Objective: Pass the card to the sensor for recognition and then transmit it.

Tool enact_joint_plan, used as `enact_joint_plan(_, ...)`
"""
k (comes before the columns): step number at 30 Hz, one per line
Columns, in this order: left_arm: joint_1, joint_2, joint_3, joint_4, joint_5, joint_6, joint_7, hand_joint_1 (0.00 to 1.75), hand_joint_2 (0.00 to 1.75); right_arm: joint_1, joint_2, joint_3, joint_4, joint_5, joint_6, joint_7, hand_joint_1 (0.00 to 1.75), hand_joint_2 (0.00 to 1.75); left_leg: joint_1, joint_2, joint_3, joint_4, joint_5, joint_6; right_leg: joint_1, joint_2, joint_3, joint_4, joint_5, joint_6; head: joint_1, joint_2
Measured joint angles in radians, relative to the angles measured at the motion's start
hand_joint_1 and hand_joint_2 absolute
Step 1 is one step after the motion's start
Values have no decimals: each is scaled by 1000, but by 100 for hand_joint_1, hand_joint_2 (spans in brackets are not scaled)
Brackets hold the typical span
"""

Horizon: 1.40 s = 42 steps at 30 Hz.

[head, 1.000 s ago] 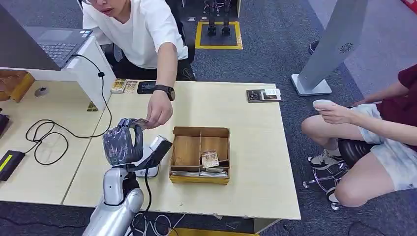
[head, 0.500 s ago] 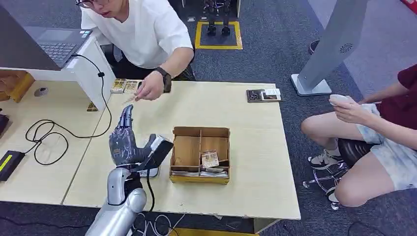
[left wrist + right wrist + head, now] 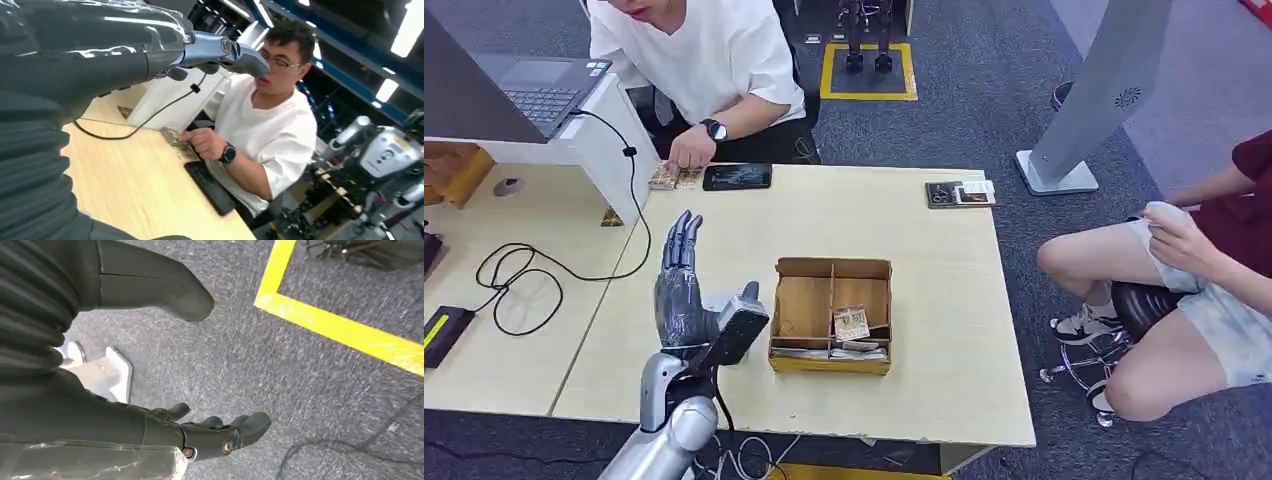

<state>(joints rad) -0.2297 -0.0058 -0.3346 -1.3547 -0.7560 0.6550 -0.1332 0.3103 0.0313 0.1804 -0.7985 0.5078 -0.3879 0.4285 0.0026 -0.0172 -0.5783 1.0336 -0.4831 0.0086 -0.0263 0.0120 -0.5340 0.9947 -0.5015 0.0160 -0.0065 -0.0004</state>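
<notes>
I'm over a grey carpeted floor, facing a pale wooden counter (image 3: 904,250) where a seated person (image 3: 699,60) rests a hand on cards (image 3: 676,176) at the far edge. A box (image 3: 831,315) sits mid-counter with a card (image 3: 851,323) lying in its right compartment. The sensor (image 3: 736,335) stands just left of the box, beside my raised left hand (image 3: 680,290), whose fingers are spread and hold nothing. My right hand (image 3: 200,432) hangs over the floor, fingers loosely apart, empty. I judge a card light, thin, stiff and slick: best pinched by an edge.
</notes>
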Motion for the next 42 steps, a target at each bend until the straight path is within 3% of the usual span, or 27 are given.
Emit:
enact_joint_plan(6,54,39,-43,-52,27,7,-73,0,175,-2,-11,10,15,-51,-16,-66,0,175,0,0,0,0,0,0,0,0,0,0,0,0,0,0)
enact_joint_plan(14,95,97,-83,-70,42,6,-125,0,175,-13,-73,16,54,-95,33,-146,0,175,0,0,0,0,0,0,0,0,0,0,0,0,0,0)
enact_joint_plan(24,155,147,-114,-68,41,-8,-169,0,175,-15,-92,21,70,-105,31,-146,0,175,0,0,0,0,0,0,0,0,-1,0,0,0,0,0)
enact_joint_plan(42,200,177,-157,-54,42,-47,-204,0,175,-14,-113,24,71,-105,25,-137,0,175,0,0,-1,0,0,0,0,0,-1,0,0,0,0,0)
